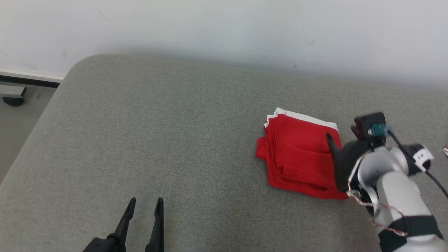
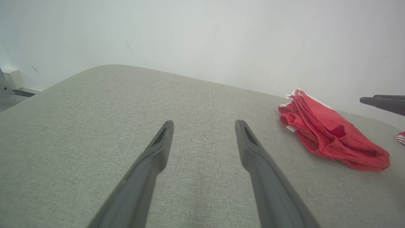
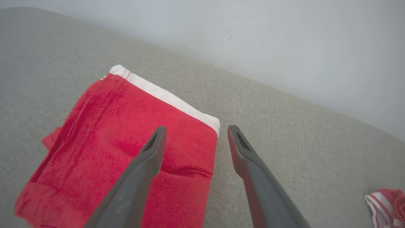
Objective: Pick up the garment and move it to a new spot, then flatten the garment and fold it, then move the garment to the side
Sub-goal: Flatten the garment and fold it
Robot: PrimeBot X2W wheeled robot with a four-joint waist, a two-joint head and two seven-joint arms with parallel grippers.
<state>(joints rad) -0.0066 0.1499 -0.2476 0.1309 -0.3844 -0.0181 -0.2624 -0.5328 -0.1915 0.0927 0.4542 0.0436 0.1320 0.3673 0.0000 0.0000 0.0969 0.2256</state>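
Under the right gripper (image 3: 196,128) lies the garment (image 3: 120,148), red with a white band along its far edge, folded into a compact rectangle on the grey padded surface (image 1: 140,133). Right fingers (image 3: 148,158) are spread apart and hold nothing. In the right wrist view one finger sits over the red cloth near its white-banded corner, and the other sits over bare grey surface just past the garment's side edge. From the left wrist view the right gripper (image 2: 379,102) appears raised above the cloth, not pressing on it. In the head view the right gripper (image 1: 336,154) overlaps the garment's (image 1: 301,157) right side, with the stacked fold edges showing on the side away from it. The left gripper (image 1: 146,200) is well apart from the garment and raised over bare grey surface. Its fingers (image 2: 152,158) are parted and empty, with the garment (image 2: 329,133) off beyond the right finger and farther ahead. A small red-and-white striped cloth (image 3: 386,202) lies on the surface beyond the right gripper's outer finger, apart from the garment. A pale wall (image 1: 224,28) runs behind the surface's far edge.
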